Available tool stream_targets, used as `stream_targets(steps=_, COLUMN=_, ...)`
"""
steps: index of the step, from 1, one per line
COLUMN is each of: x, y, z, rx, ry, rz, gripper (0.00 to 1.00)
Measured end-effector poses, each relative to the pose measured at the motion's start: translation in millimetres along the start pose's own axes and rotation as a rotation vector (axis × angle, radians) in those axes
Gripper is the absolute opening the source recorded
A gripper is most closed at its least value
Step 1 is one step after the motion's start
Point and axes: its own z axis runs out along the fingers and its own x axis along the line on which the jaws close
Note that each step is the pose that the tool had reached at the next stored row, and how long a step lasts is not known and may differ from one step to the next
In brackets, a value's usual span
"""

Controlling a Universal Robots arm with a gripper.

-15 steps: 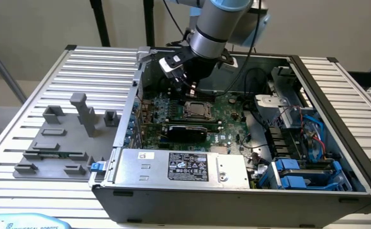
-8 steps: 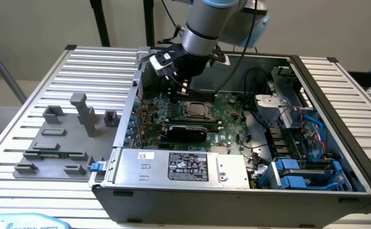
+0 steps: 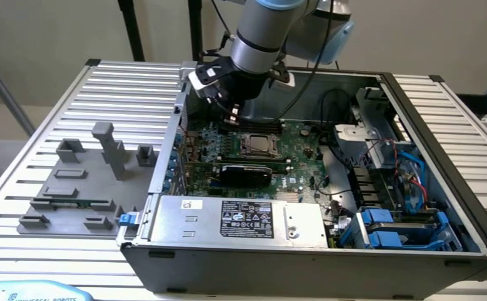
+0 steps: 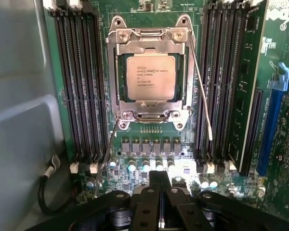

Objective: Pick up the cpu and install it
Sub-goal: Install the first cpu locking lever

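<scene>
Wrist view shows the cpu (image 4: pixel 150 76) seated in its socket frame (image 4: pixel 149 36) on the motherboard (image 4: pixel 149 149), between memory slots (image 4: pixel 79 82). The pincer (image 4: pixel 160 192) hovers above, fingers pressed together, holding nothing. Exterior view: arm over the computer case (image 3: pixel 310 251).

A robotics lab or test workshop, set up for computer assembly. The landmark is an open computer case (image 3: pixel 310 188) lying on a ribbed aluminium worktable (image 3: pixel 42 163), its motherboard (image 3: pixel 252 147) exposed. Above the case's far side hangs a grey industrial robot arm (image 3: pixel 260 37). To the exterior view's left of the case, grey plastic fixture blocks (image 3: pixel 84 182) sit on the table, 1 cradling a green memory stick (image 3: pixel 72 202). Behind the case stand black metal stand poles (image 3: pixel 130 28) against a plain beige wall (image 3: pixel 42 31).
</scene>
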Motion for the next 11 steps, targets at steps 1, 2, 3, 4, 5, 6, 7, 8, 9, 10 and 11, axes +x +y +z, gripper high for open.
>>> stream_targets(steps=1, x=0.0, y=0.0, z=0.1, rx=-0.0006, ry=0.0042, rz=0.015, gripper=0.11)
stream_targets(steps=2, x=0.0, y=0.0, z=0.1, rx=-0.0011, ry=0.0085, rz=0.032, gripper=0.11)
stream_targets(steps=3, x=0.0, y=0.0, z=0.2, rx=-0.0016, ry=0.0129, rz=0.049, gripper=0.11)
stream_targets(steps=4, x=0.0, y=0.0, z=0.2, rx=-0.0021, ry=0.0172, rz=0.066, gripper=0.11)
stream_targets(steps=5, x=0.0, y=0.0, z=0.3, rx=-0.0027, ry=0.0218, rz=0.083, gripper=0.11)
stream_targets(steps=6, x=0.0, y=0.0, z=0.3, rx=-0.0033, ry=0.0264, rz=0.100, gripper=0.11)
stream_targets(steps=7, x=0.0, y=0.0, z=0.4, rx=-0.0038, ry=0.0308, rz=0.117, gripper=0.11)
stream_targets(steps=8, x=0.0, y=0.0, z=0.4, rx=-0.0043, ry=0.0356, rz=0.136, gripper=0.11)
stream_targets(steps=9, x=0.0, y=0.1, z=0.5, rx=-0.0049, ry=0.0399, rz=0.153, gripper=0.11)
stream_targets(steps=10, x=0.0, y=0.1, z=0.5, rx=-0.0054, ry=0.0443, rz=0.169, gripper=0.11)
stream_targets(steps=11, x=0.0, y=0.1, z=0.5, rx=-0.0058, ry=0.0485, rz=0.184, gripper=0.11)
